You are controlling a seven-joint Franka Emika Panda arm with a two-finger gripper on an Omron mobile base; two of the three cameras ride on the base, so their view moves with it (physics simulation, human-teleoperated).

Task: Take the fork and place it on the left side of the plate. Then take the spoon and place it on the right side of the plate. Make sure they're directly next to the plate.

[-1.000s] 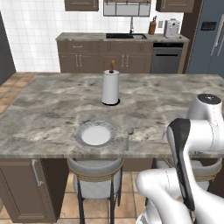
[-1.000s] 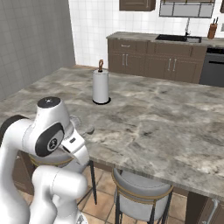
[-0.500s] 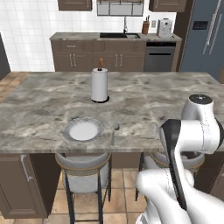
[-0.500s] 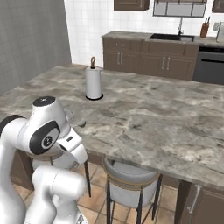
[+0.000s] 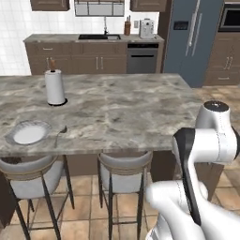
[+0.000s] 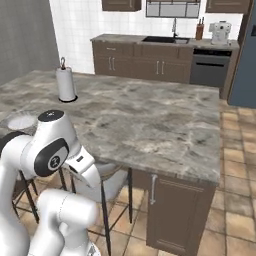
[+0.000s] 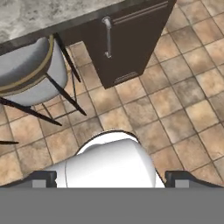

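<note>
Hand view has the gripper (image 7: 109, 177) spread wide, holding nothing, hanging over floor tiles. On the island, the spoon (image 5: 59, 135) lies just right of the plate (image 5: 28, 133).

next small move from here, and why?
Probably drive the base further right, away from the plate. The plate and the spoon beside it sit at the far left end of the island counter, while the open gripper points down at floor tiles and a stool, holding nothing. I cannot make out the fork.
</note>
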